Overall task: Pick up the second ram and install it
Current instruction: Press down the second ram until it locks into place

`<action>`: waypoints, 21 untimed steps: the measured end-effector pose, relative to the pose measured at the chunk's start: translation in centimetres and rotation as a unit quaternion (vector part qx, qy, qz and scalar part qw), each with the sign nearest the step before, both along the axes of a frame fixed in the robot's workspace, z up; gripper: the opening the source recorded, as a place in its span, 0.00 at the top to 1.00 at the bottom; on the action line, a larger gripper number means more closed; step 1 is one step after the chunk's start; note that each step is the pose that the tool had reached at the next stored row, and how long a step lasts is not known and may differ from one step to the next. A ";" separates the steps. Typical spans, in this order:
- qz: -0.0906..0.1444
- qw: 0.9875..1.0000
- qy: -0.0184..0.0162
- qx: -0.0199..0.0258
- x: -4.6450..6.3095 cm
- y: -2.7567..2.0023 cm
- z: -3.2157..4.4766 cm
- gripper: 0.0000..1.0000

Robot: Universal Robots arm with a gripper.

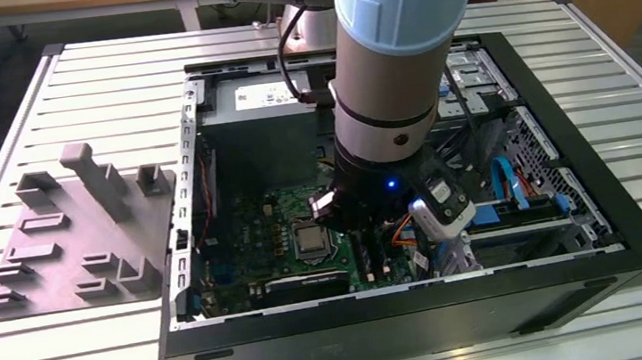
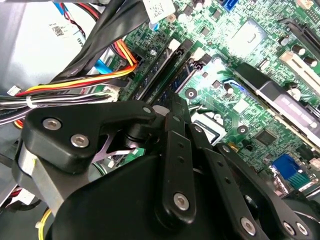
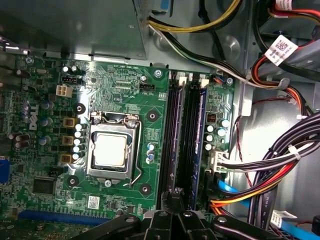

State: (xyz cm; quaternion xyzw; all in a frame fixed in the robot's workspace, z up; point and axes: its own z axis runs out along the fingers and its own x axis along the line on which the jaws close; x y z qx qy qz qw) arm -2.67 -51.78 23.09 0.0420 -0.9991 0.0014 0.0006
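My arm (image 1: 390, 92) reaches down into the open computer case (image 1: 431, 316), over the green motherboard (image 3: 120, 90). In the first wrist view, the second ram (image 3: 172, 135) is a long dark stick standing in a black slot beside the processor socket (image 3: 111, 150). My gripper (image 3: 175, 194) is at the near end of that stick with its fingers drawn together, and I cannot tell whether they touch it. In the second wrist view the gripper (image 2: 172, 100) points at the same end of the slot rails (image 2: 170, 70). Another dark blue stick (image 3: 202, 130) sits two slots over.
Bundled cables (image 3: 270, 165) hang close beside the slots. The grey power-supply box (image 1: 253, 106) fills the case's far end. A grey moulded fixture tray (image 1: 76, 233) lies on the slatted table at the exterior view's left. Drive bays (image 1: 537, 193) crowd the exterior view's right.
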 end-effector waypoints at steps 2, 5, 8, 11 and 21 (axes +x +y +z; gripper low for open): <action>0.000 1.000 0.000 0.000 0.0 -0.03 -0.13 0.90; 0.000 1.000 0.000 0.000 0.0 -0.04 -0.27 0.90; 0.000 1.000 0.000 0.000 0.0 -0.04 -0.48 0.90; 0.000 1.000 0.000 0.000 0.0 -0.04 -0.48 0.90; 0.000 1.000 0.000 0.000 0.0 -0.05 -0.96 0.90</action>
